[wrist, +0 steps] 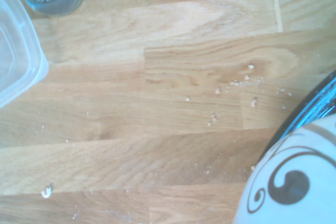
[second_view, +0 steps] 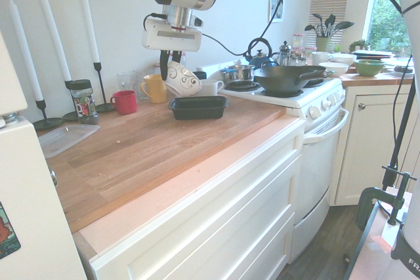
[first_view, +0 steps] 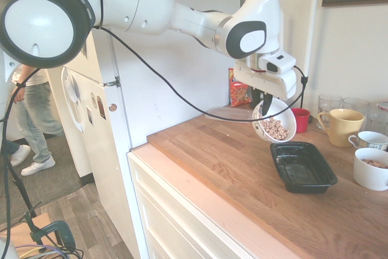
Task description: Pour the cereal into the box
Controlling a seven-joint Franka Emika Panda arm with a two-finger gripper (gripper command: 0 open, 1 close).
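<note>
Above the wooden bench (first_view: pixel 230 168), tan ring-shaped cereal (first_view: pixel 274 128) filled a tilted patterned bowl (first_view: pixel 276 121), its rim clamped by the closed pincer (first_view: pixel 264 102), beside the glossy black box (first_view: pixel 303 166).

Home kitchen: stove (second_view: pixel 289 93), wooden counter (second_view: pixel 164 142).
</note>
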